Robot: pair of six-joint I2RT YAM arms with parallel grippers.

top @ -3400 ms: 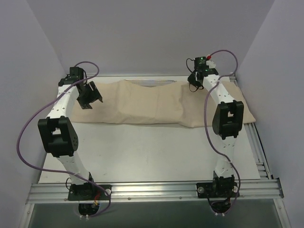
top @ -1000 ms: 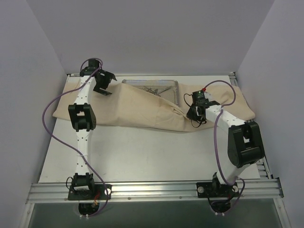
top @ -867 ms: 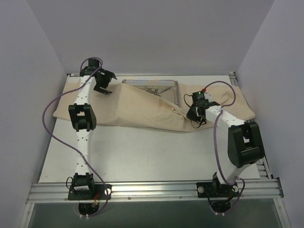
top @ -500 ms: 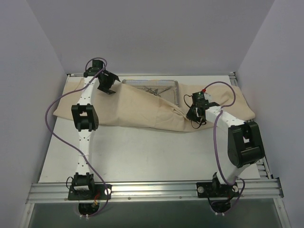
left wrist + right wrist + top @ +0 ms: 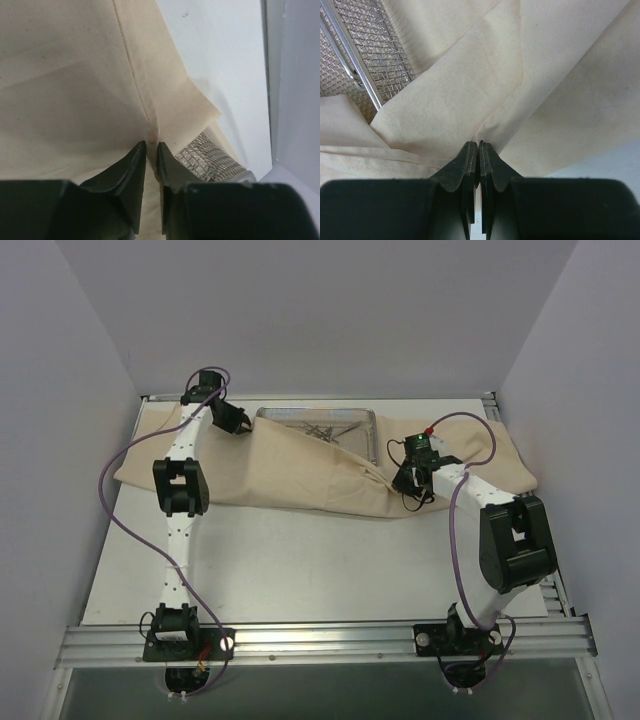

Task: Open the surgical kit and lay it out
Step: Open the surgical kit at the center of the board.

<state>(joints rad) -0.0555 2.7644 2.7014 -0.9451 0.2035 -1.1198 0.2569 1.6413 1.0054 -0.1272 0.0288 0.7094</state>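
Observation:
The beige cloth wrap [image 5: 290,475] lies spread along the back of the table. Behind it the silver wire-mesh tray [image 5: 366,430] stands partly uncovered, with thin steel instruments [image 5: 325,430] inside. My left gripper [image 5: 238,423] is at the tray's left end. In the left wrist view its fingers [image 5: 135,160] stand almost together on a raised seam of the cloth [image 5: 65,75], the tray's mesh corner [image 5: 210,157] just to their right. My right gripper [image 5: 403,483] is by the tray's near right corner, shut [image 5: 478,143] on a cloth fold [image 5: 470,90] beside the mesh [image 5: 355,55].
The white table [image 5: 300,560] stretches from the cloth to the aluminium rail [image 5: 320,640] that carries both arm bases. Grey walls close in the left, back and right sides. A metal side rail [image 5: 550,550] runs along the right edge.
My left gripper moved right towards the tray's left end and its jaws closed from wide open onto the cloth. The right arm and the cloth it holds moved down and towards the arm bases.

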